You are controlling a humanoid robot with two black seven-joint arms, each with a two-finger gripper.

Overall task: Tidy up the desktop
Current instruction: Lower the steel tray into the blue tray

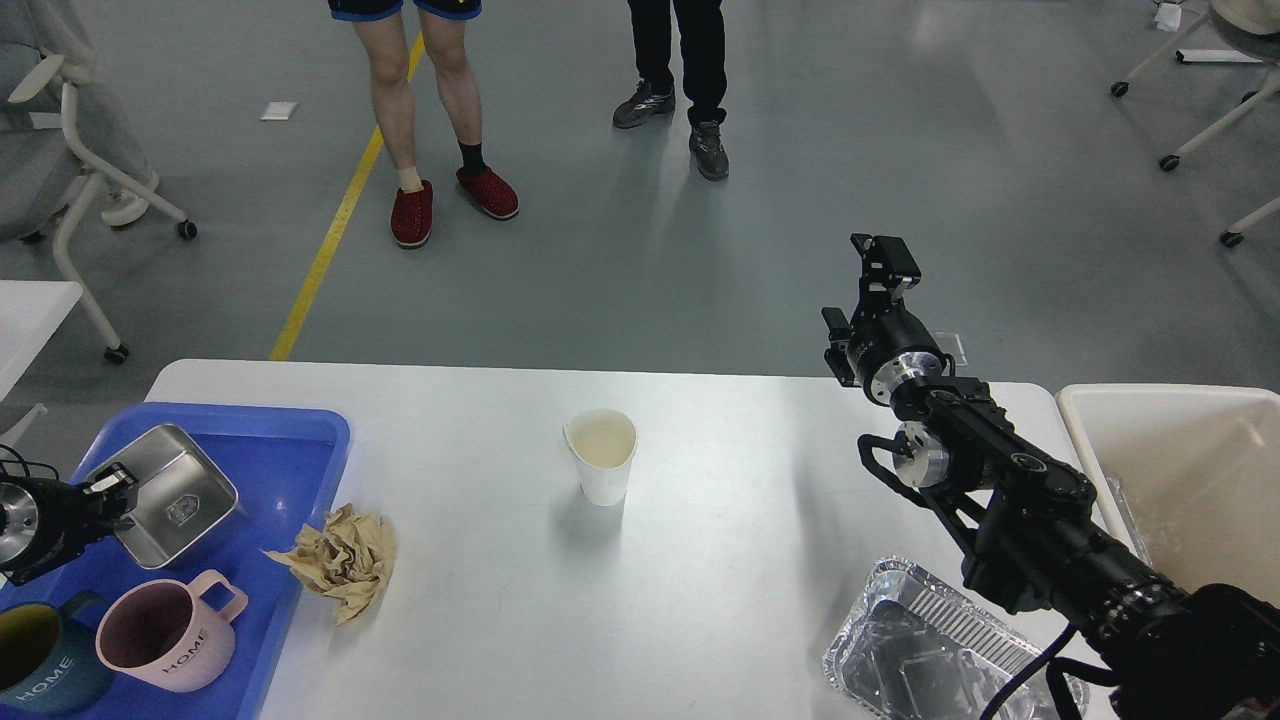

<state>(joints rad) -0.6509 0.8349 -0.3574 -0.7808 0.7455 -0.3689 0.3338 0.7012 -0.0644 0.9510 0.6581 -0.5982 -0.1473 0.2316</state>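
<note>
The white desktop (720,600) fills the lower view. On it stand a white paper cup (601,456) at the middle, a crumpled brown paper (342,560) at the left and an empty foil tray (925,650) at the front right. My left gripper (118,488) is shut on the rim of a square steel container (170,495), which is held tilted low over the blue tray (290,450). My right gripper (868,275) is raised above the desktop's far right edge; its fingers look spread with nothing between them.
A pink mug (165,632) and a dark teal mug (35,672) stand in the blue tray. A white bin (1180,470) stands at the right. Two people's legs (440,110) and chairs are on the floor beyond the far edge.
</note>
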